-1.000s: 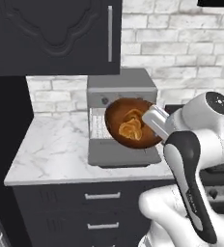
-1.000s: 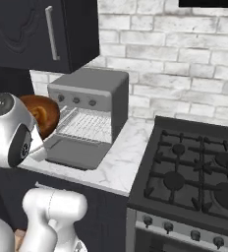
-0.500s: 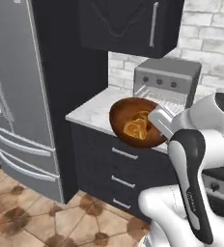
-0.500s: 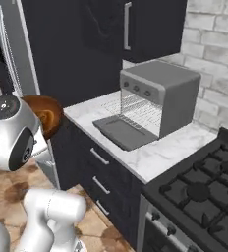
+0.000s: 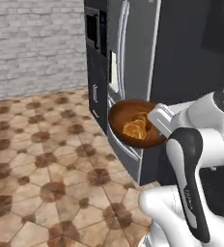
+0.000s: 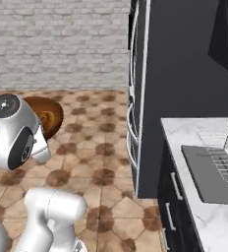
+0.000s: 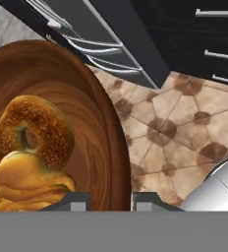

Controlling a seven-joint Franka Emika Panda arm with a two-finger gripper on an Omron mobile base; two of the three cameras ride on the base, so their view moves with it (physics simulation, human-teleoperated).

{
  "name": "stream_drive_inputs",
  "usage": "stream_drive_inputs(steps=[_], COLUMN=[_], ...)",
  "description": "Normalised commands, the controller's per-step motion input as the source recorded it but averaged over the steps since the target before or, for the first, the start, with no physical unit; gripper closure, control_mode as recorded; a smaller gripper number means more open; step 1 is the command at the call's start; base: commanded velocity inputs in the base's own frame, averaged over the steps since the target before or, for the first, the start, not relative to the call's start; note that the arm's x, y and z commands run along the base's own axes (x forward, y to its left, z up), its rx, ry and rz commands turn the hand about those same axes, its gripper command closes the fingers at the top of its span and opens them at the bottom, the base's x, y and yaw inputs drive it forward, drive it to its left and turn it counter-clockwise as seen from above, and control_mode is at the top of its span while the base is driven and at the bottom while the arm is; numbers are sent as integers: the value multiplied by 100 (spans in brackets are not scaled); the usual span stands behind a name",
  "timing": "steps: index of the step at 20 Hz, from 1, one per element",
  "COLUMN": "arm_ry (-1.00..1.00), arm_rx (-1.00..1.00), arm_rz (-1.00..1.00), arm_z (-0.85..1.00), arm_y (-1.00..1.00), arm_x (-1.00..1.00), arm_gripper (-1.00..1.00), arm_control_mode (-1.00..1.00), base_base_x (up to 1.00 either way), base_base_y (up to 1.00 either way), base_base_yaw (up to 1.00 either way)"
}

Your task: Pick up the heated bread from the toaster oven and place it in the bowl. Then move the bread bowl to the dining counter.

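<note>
Inside the bowl the heated bread is seen lying loose, a knotted golden lump with a ring-shaped piece partly under it; bowl is carried in the air, tilted, over the tiled floor; its rim is pinched at the near edge by the gripper, jaws narrow, one finger on each side of the wall; just behind stands the steel fridge; farther right, the marble worktop with the toaster oven door dropped flat.
</note>
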Motion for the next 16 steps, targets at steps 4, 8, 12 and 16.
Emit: stream_drive_inputs(steps=[4, 8, 12, 16], arm_ry=[0, 0, 0, 0], arm_rx=[0, 0, 0, 0], arm_rz=[0, 0, 0, 0], arm_z=[0, 0, 0, 0], arm_y=[0, 0, 0, 0], arm_x=[0, 0, 0, 0], arm_gripper=[100, 100, 100, 100], arm_control_mode=[100, 100, 100, 100], base_base_x=[0, 4, 81, 100], base_base_y=[5, 31, 61, 59], base_base_yaw=[100, 92, 61, 39])
